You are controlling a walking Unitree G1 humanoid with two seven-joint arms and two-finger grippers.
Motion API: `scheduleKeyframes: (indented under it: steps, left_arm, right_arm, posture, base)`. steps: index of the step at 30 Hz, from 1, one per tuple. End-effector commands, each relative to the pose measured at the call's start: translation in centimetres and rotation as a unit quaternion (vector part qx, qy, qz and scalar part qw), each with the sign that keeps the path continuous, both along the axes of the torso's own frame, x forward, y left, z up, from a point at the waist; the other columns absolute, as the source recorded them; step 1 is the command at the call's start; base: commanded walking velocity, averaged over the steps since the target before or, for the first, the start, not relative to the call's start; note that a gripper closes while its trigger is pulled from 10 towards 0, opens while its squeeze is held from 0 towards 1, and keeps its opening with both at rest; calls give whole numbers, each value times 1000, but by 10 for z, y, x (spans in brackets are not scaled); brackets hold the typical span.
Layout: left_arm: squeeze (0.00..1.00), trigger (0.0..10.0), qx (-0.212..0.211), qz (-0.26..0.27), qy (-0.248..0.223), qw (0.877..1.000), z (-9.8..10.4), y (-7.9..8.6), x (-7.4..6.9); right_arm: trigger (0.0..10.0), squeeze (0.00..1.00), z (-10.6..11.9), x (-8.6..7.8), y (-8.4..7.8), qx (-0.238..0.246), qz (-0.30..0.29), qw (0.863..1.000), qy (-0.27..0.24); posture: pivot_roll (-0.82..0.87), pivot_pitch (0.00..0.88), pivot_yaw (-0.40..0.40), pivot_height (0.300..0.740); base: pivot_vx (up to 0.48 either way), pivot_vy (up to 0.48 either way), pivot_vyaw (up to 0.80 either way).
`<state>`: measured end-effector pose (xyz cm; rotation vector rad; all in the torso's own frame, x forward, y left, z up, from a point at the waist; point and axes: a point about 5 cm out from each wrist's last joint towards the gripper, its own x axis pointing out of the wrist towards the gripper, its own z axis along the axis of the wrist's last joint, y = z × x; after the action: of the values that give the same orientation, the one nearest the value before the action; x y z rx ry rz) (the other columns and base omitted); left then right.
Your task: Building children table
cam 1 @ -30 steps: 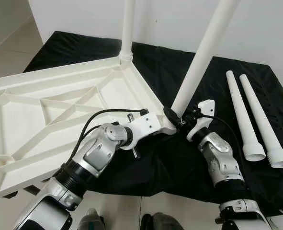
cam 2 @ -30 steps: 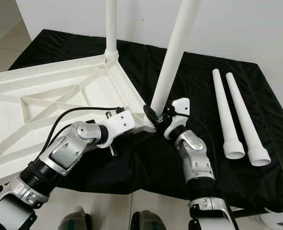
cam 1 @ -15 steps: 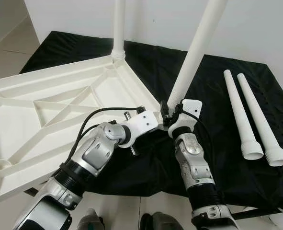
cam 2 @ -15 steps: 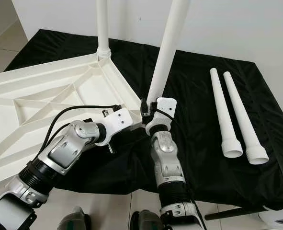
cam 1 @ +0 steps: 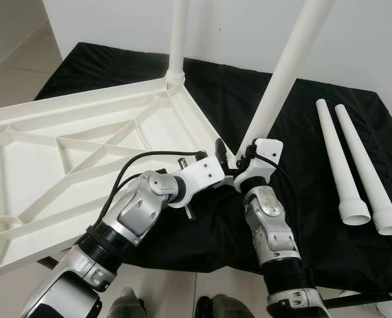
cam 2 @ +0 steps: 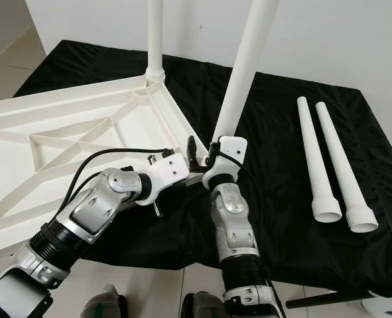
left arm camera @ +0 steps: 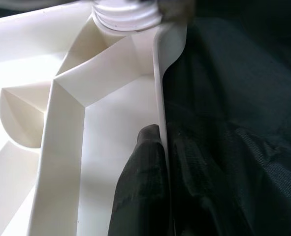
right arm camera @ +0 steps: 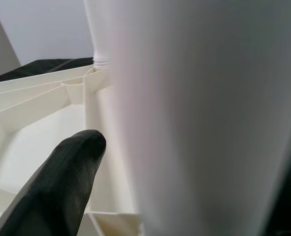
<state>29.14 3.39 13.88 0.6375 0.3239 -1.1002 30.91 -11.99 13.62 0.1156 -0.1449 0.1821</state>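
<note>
Gripping tabletop (cam 1: 63, 152) rim, left claw (cam 1: 221, 151), right claw (cam 1: 239, 159) clasping one of two fitted legs (cam 1: 282, 73), two loose legs (cam 1: 351, 165) aside

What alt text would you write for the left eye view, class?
Two robot grippers meet at the near corner of an upturned white tabletop, the right gripper at the base of a leaning leg; two loose legs lie on black cloth.

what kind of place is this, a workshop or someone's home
Probably a room in a home, used as an assembly spot: a plain white wall, pale floor tiles, and a black cloth spread out under an upside-down white tabletop and two loose legs.
</note>
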Motion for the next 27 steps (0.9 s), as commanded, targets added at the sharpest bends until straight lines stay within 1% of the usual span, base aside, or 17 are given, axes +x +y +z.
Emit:
scheduleKeyframes:
  steps: [1,2,3,4,6,7,8,10,12,13,14,17,20,21,23,24,27]
  left_arm:
    - [0,10000,-12,-32,-16,999,6,-12,-6]
    - [0,10000,-12,-32,-16,999,6,-12,-6]
    - [0,10000,-12,-32,-16,999,7,-12,-6]
    - [0,10000,-12,-32,-16,999,7,-12,-6]
    - [0,10000,-12,-31,-16,999,7,-12,-6]
    - [0,10000,-12,-32,-16,999,7,-12,-6]
    - [0,10000,-12,-32,-16,999,7,-12,-6]
    - [0,10000,-11,-32,-17,999,6,-12,-6]
    - [0,10000,-11,-32,-17,999,6,-12,-6]
    - [0,10000,-11,-34,-17,999,6,-13,-7]
    - [0,10000,-11,-34,-17,999,6,-13,-7]
    - [0,10000,-11,-35,-17,999,6,-13,-7]
    - [0,10000,-10,-36,-18,999,7,-13,-6]
    - [0,10000,-10,-36,-18,999,7,-13,-6]
    - [0,10000,-10,-36,-19,999,7,-13,-6]
    - [0,10000,-10,-36,-19,999,7,-13,-6]
    - [0,10000,-10,-35,-19,999,7,-12,-6]
  right_arm:
    - [10000,600,1,-3,-15,-7,44,999,-16]
    - [10000,600,1,-3,-15,-7,44,999,-16]
    - [10000,0,0,-4,-20,-8,60,998,-13]
    - [10000,0,0,-4,-20,-8,60,998,-13]
    - [10000,0,0,-3,-31,-17,88,996,-8]
    - [10000,0,1,-2,-39,-30,117,993,-8]
    - [10000,0,1,-2,-39,-30,117,993,-8]
    - [10000,0,4,0,-49,-44,153,987,-8]
    - [10000,0,5,0,-53,-45,161,986,-7]
    - [10000,0,6,4,-61,-51,182,982,-2]
    - [10000,0,7,5,-63,-53,190,980,-1]
    - [10000,0,6,6,-64,-56,206,977,3]
    - [10000,0,3,8,-63,-75,248,966,12]
    - [10000,0,3,8,-63,-75,248,966,12]
    - [10000,0,1,10,-63,-81,274,958,18]
    - [10000,0,1,10,-63,-81,274,958,18]
    - [10000,0,1,14,-64,-86,296,951,19]
  posture:
    - [-7,23,-87,740]
    - [-7,23,-87,740]
    - [-7,23,-87,740]
    - [-7,23,-87,740]
    - [-8,21,-88,740]
    - [-9,20,-88,740]
    - [-9,20,-88,740]
    - [-11,18,-87,740]
    - [-11,18,-87,740]
    - [-9,15,-84,740]
    - [-9,15,-84,740]
    - [-9,14,-82,740]
    - [-8,12,-82,740]
    - [-8,12,-82,740]
    - [-2,10,-83,740]
    - [-2,10,-83,740]
    - [-2,10,-83,740]
  base:
    - [0,0,0]
    - [0,0,0]
    - [0,0,0]
    - [0,0,0]
    - [0,0,0]
    - [0,0,0]
    - [0,0,0]
    - [0,0,0]
    - [0,0,0]
    - [0,0,0]
    - [0,0,0]
    - [0,0,0]
    - [0,0,0]
    - [0,0,0]
    - [0,0,0]
    - [0,0,0]
    - [0,0,0]
